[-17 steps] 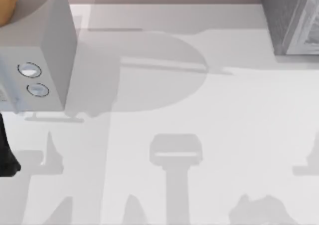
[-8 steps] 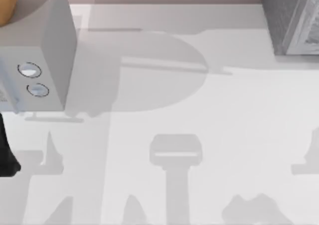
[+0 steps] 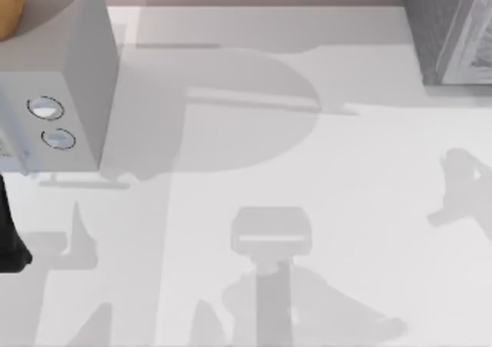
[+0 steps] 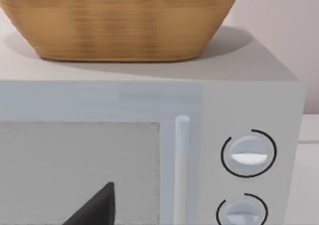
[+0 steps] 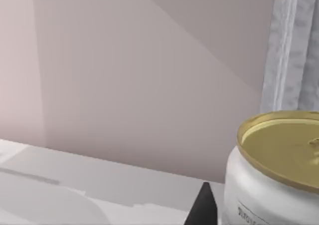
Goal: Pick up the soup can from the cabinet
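The right arm's shadow on the desk (image 3: 346, 208) had climbed the top view's right edge toward the cabinet (image 3: 450, 31) over the last second, and a broad new shadow had spread along the near edge. I read that as the approach getting under way, with no grasp yet. In the right wrist view the soup can (image 5: 279, 170) stood upright by the cabinet wall, gold lid up, the right gripper (image 5: 203, 207) just beside it; its jaws' state couldn't be told. The left arm (image 3: 9, 239) sat parked before the microwave (image 3: 61, 93), jaws likewise unclear
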